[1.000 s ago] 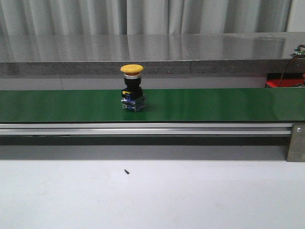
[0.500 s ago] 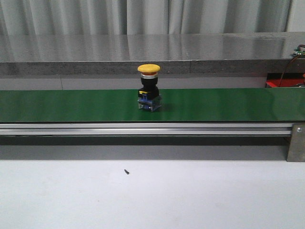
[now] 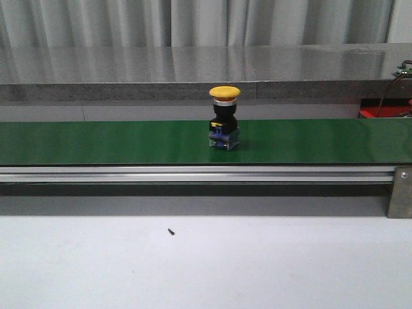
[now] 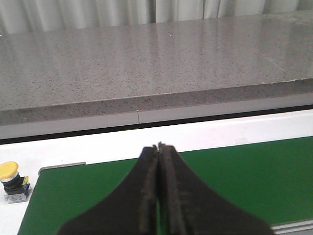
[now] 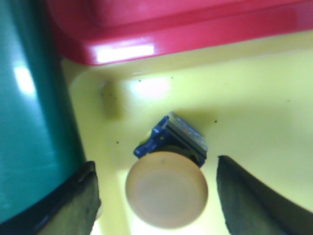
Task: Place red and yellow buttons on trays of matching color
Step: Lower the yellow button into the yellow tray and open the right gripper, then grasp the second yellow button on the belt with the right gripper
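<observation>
A yellow button (image 3: 224, 120) is seen upright on the green conveyor belt (image 3: 96, 141) in the front view, approx. mid-belt, a bit right of centre. No arm is seen in that view.

In the right wrist view, the right gripper (image 5: 155, 196) is spread wide, with a second yellow button (image 5: 168, 176) between its fingers (image 5: 78, 198) but touched by neither. This button sits inside the yellow tray (image 5: 254, 107), near the corner by the belt edge; the red tray (image 5: 186, 24) lies just beside it. Nothing is held. Placement w/ matching colour is judged done for this one; the step in hand looks like release and retreat.

The left gripper (image 4: 158, 188) is pressed fully closed, nothing between the fingers, hanging over the belt. Another yellow button (image 4: 12, 180) is seen in the left wrist view, off the belt's end on the white tabletop (image 4: 98, 147).

For a clean retreat, the right gripper should be lifted straight up w/ fingers kept wide, so the cap isn't clipped and the button tipped. The belt button should be approached from above, fingers opened first, closed around the black body below the cap, not the cap itself.
</observation>
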Motion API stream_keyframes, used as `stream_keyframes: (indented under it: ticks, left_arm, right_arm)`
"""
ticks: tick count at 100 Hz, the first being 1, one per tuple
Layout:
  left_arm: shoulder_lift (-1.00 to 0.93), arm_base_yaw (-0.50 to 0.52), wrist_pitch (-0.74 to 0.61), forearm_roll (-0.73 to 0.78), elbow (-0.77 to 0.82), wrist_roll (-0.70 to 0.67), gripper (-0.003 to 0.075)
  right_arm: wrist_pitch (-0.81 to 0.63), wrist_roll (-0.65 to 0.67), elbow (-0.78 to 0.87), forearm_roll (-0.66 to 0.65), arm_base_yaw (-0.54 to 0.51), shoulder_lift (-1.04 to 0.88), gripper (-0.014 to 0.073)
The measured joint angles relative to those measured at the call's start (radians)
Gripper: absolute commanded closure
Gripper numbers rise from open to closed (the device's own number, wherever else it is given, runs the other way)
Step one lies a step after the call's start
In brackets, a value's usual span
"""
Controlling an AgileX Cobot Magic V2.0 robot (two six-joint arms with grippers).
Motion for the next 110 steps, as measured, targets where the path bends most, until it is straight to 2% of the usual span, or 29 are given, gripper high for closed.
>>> stream_keyframes:
  ticks: [20, 47, 76, 110]
  left_arm:
    - [0.0, 0.0, 0.0, 0.0, 0.0, 0.0, 0.074]
    - [0.0, 0.0, 0.0, 0.0, 0.0, 0.0, 0.074]
    - [0.0, 0.0, 0.0, 0.0, 0.0, 0.0, 0.074]
    - [0.0, 0.0, 0.0, 0.0, 0.0, 0.0, 0.074]
  right_arm:
    - [0.03, -0.012, -0.003, 0.0, 0.031, -0.155, 0.0073]
    - [0.096, -0.071, -0.003, 0.0, 0.26, -0.292, 0.0073]
    - [0.09, -0.092, -0.003, 0.002, 0.511, -0.297, 0.0073]
    - [0.081, -0.096, -0.117, 0.002, 0.621, -0.169, 0.0073]
